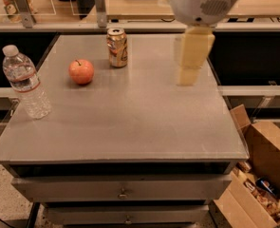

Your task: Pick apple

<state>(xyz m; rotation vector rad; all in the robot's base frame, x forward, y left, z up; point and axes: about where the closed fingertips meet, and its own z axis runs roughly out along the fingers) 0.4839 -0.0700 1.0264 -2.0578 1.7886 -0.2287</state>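
The apple (81, 71) sits on the grey counter (130, 122), in its left rear part. It stands upright, with the short dark stem at the top pointing up and leaning a little to one side. It is round, so no long axis can be made out. Its skin is orange-red and bears no sticker or mark that shows.

Just beside it, to the right and further back, a golden-tan drink can (117, 47) stands upright. It carries darker printing, but none of the writing can be read. A clear water bottle (25, 82) with a white cap stands near the counter's left edge. Its label band shows a trace of red, and the words on it are not legible.

The claw (189, 75) hangs over the right rear part of the counter, well apart from the apple, below the arm's rounded white housing (206, 4). I cannot tell whether it is wide or narrow, and it holds nothing.

An open cardboard box (265, 146) stands on the floor at the right.
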